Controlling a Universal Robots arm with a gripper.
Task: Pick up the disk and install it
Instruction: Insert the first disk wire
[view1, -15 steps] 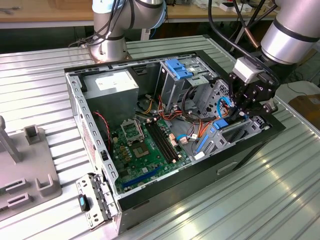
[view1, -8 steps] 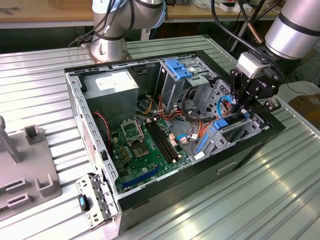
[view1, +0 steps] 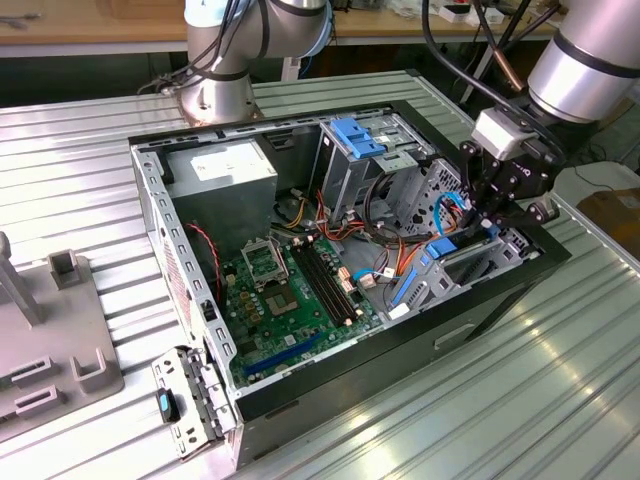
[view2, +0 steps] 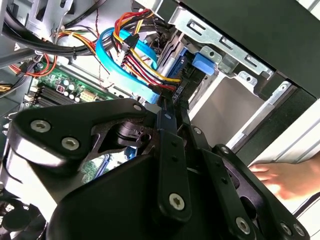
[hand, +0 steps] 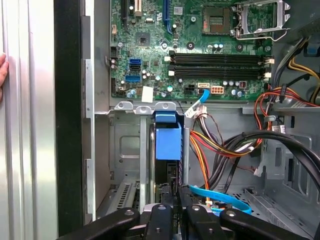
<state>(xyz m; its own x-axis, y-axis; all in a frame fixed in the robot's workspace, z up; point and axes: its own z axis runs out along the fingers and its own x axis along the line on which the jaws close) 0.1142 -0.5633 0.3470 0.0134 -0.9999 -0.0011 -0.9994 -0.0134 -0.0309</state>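
Blue-railed disk (hand: 167, 145) stands edgewise in its bay beside the motherboard (hand: 200, 45); my gripper (hand: 172, 210) pinches it, seating apparently incomplete.

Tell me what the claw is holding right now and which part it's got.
The claw is shut on the disk, gripping its near end edge, opposite the blue tab, with the disk standing in the computer case bay.
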